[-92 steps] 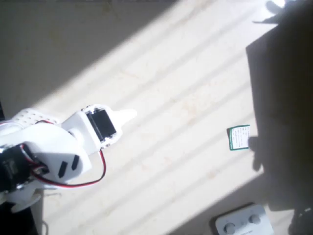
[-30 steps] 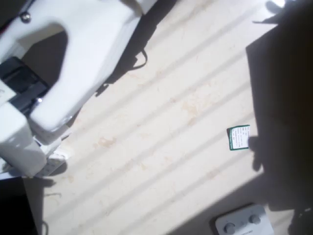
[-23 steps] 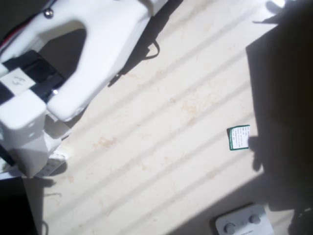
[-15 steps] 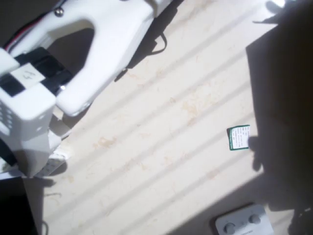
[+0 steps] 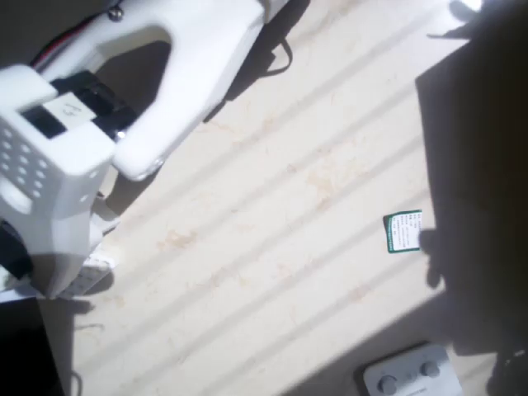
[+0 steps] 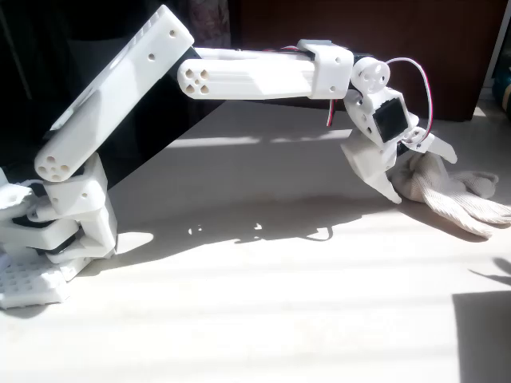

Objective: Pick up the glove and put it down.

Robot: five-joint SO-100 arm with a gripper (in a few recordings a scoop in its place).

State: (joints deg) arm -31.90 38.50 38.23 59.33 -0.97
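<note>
Glove (image 6: 451,191) touches claw (image 6: 407,171); card (image 5: 403,232) well apart

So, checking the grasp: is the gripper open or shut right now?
Open: in the fixed view the gripper has its fingers spread on either side of the glove lying on the table.

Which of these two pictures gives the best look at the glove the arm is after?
The fixed view: the cream glove lies on the table at the right, with the gripper reaching over its cuff end. The overhead view gives no look at it, just arm and table.
</note>
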